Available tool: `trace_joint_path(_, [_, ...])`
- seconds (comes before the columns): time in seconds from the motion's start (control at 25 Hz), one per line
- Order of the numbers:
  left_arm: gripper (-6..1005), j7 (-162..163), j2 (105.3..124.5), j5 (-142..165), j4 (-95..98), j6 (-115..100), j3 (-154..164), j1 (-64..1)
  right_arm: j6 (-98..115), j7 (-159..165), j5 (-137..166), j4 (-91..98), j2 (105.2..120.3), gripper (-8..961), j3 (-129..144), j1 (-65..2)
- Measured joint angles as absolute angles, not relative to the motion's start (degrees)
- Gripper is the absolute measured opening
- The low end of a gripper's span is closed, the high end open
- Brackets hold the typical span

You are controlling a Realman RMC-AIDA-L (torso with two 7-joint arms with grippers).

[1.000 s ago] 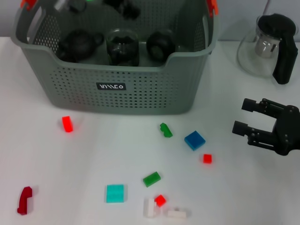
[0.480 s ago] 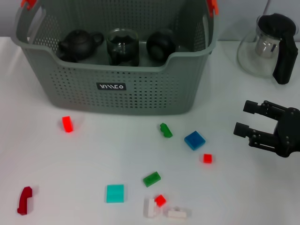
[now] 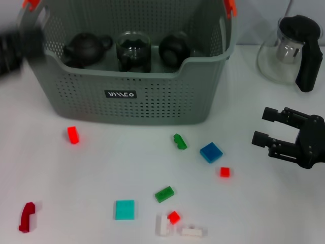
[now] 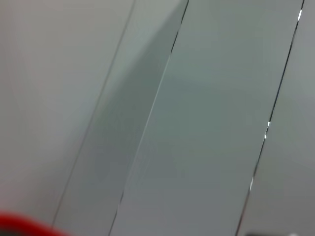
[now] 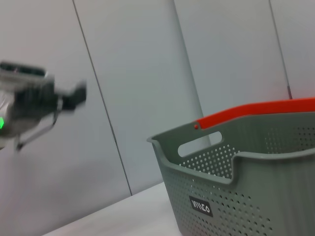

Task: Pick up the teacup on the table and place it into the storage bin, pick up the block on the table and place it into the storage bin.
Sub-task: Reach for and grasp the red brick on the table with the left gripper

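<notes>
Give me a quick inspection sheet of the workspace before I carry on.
Surface: white table.
Job's things: grey storage bin holds three dark tea vessels; small blocks lie in front, including a blue block and teal block.
Clutter: glass pitcher right of the bin.
Grippers: right gripper open, empty, hovering by the blocks; left gripper blurred at the bin's left end.
Cables: nothing seen.
Surroundings: grey panelled wall.
</notes>
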State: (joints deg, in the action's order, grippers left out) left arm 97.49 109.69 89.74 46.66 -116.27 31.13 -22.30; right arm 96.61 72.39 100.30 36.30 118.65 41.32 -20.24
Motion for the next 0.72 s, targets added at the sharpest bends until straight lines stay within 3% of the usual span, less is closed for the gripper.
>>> trace_joint_path(0.32, [535, 82.4, 114.04, 105.8, 48.3, -116.9, 32.9, -14.7, 96.5, 72.3, 100.4, 36.3, 118.65, 806, 41.4, -19.9])
trace_joint_path(0.72, [535, 72.5, 114.39, 118.0, 48.8, -116.4, 32.2, -13.8, 96.2, 72.0, 101.7, 36.3, 118.72, 806, 41.3, -20.3])
